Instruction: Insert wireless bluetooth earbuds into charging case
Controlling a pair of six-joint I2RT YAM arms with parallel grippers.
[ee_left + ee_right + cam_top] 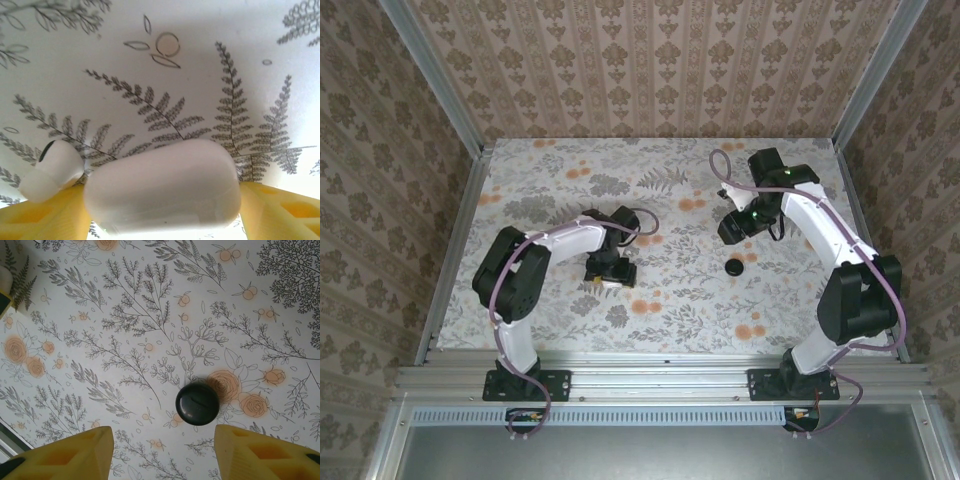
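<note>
Left hand (162, 212) pinches the case (162, 185) between its yellow fingers. The case looks glossy, rigid and light, probably slippery, so the broad sides suit gripping. Right hand (161, 440) is spread, with a black disc (197, 404) just ahead between its fingers. Left of the case lies a white earbud (50, 170), tiny and smooth, wanting a gentle pinch. No writing is legible.
</note>
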